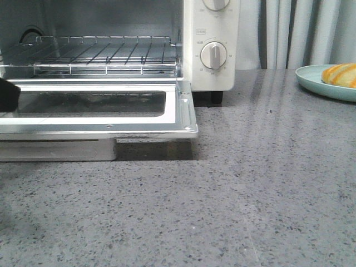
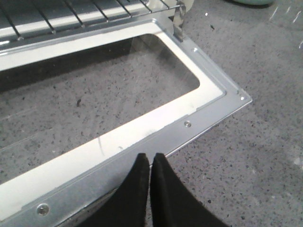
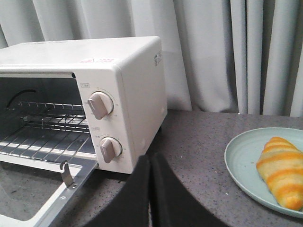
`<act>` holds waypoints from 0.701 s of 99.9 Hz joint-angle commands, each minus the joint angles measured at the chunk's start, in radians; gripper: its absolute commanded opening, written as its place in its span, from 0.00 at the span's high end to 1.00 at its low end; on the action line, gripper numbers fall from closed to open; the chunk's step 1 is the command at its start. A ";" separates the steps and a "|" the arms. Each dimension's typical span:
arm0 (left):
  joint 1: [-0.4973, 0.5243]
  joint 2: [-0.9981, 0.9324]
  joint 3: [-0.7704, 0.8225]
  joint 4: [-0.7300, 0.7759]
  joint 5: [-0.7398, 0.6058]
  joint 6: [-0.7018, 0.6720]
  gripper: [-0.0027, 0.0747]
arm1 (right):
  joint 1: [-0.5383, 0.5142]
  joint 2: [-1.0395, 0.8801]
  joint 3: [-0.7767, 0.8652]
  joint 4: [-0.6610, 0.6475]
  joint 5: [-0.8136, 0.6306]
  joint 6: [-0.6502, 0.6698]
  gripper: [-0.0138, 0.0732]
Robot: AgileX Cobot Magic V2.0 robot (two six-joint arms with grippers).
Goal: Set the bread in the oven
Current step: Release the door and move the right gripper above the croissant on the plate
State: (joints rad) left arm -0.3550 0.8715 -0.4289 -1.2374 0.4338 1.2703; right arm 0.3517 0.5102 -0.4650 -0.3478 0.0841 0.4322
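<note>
The cream-white oven (image 1: 214,50) stands at the back left with its glass door (image 1: 100,114) folded down flat and its wire rack (image 1: 94,55) bare. It also shows in the right wrist view (image 3: 128,94). The bread (image 3: 280,171), a golden-orange striped croissant, lies on a pale green plate (image 3: 241,158) at the far right; its edge shows in the front view (image 1: 340,75). My left gripper (image 2: 150,158) is shut and empty, over the front edge of the open door (image 2: 142,132). My right gripper (image 3: 150,161) is shut and empty, between oven and plate.
The grey speckled countertop (image 1: 250,194) runs across the front. Grey curtains (image 3: 213,52) hang behind the oven. Two round dials (image 3: 101,105) sit on the oven's right panel. The door hinge latch (image 3: 67,174) stands up at the door's corner.
</note>
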 commanded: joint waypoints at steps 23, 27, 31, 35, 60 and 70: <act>-0.003 -0.248 -0.029 -0.087 0.005 -0.008 0.99 | -0.106 0.136 -0.313 -0.081 0.346 0.002 0.92; -0.003 -0.288 -0.029 -0.087 0.005 -0.008 0.99 | -0.134 0.172 -0.374 -0.081 0.380 0.002 0.91; -0.003 -0.325 -0.029 -0.087 0.006 -0.008 0.99 | -0.158 0.205 -0.437 -0.079 0.406 0.002 0.90; -0.003 -0.352 -0.029 -0.087 0.006 -0.008 0.99 | -0.177 0.246 -0.487 -0.079 0.434 0.002 0.86; -0.003 -0.459 -0.029 -0.068 0.008 -0.008 0.99 | -0.196 0.559 -0.741 -0.064 0.623 -0.013 0.48; -0.003 -0.463 -0.029 -0.056 0.014 -0.008 0.99 | -0.202 0.676 -0.765 -0.061 0.621 -0.013 0.46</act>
State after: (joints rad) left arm -0.3550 0.4059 -0.4289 -1.2713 0.4520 1.2703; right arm 0.1630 1.1088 -1.1813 -0.3959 0.7349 0.4285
